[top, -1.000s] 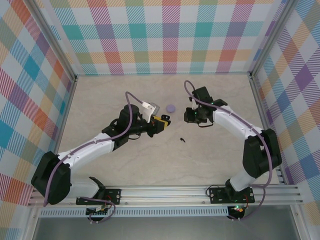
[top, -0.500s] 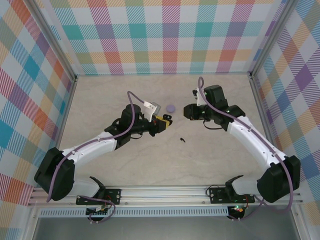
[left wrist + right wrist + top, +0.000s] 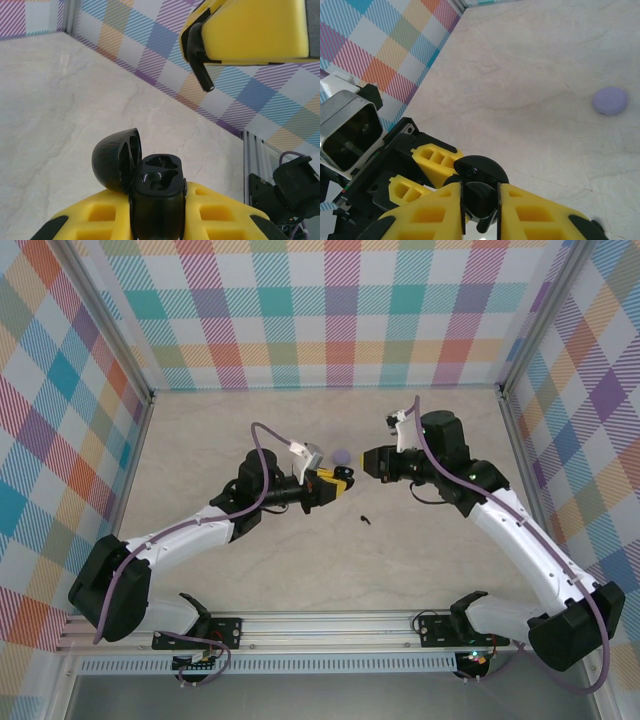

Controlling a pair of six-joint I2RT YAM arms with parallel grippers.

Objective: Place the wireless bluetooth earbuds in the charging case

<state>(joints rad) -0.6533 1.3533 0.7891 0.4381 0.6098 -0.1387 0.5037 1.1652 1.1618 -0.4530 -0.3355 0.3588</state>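
As left fingers [image 3: 90, 220] grip the open black case [image 3: 157, 185] and right fingers [image 3: 435, 210] pinch an earbud [image 3: 480, 200], a lilac case [image 3: 610, 100] lies nearby.

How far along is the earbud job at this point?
Done: black case open, sockets look empty, clamped in left gripper. In hand: right gripper pinches what looks like a black earbud beside it. Left: seat it, then the loose earbud on the table; lilac case is closed.
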